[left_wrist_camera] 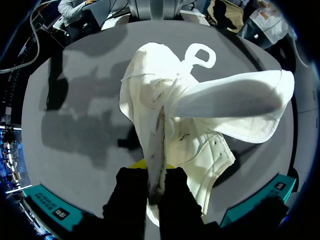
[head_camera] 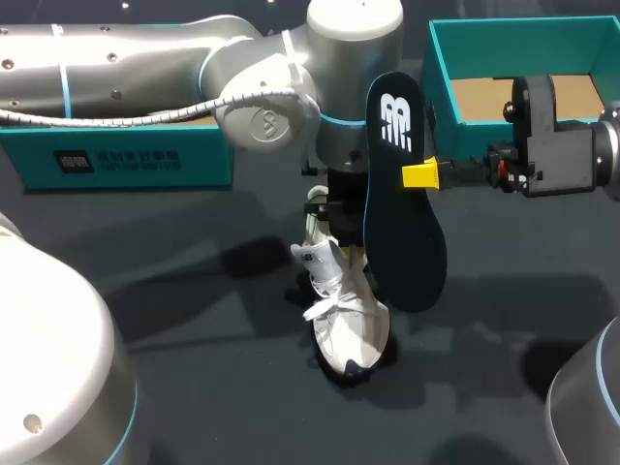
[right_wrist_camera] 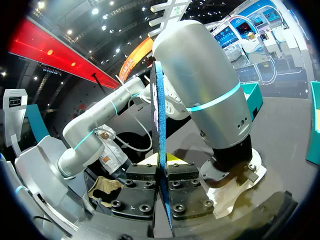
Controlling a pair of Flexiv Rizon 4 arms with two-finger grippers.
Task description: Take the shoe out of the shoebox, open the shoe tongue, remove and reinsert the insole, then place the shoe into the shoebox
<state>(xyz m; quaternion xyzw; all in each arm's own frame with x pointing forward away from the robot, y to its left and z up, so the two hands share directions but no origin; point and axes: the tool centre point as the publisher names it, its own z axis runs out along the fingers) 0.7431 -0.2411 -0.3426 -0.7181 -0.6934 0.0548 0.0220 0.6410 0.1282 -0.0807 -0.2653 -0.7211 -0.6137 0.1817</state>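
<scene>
A white shoe (head_camera: 346,315) stands on the dark table with its toe toward the near edge. My left gripper (head_camera: 337,231) comes down on its rear end. In the left wrist view the left gripper (left_wrist_camera: 154,172) is shut on a thin edge of the shoe's upper (left_wrist_camera: 150,100), and the wide tongue (left_wrist_camera: 235,102) is folded outward. Beside and above the shoe hangs the dark insole (head_camera: 402,208), upright. My right gripper (head_camera: 421,175) is shut on its side. Seen edge-on, the insole (right_wrist_camera: 159,115) stands between the right gripper's (right_wrist_camera: 163,176) closed fingers.
The open teal shoebox (head_camera: 444,92) with a brown floor stands at the back right, behind my right arm. A second open teal box stands at the back left under my left arm. My left arm's silver wrist (right_wrist_camera: 200,80) is close ahead of the insole.
</scene>
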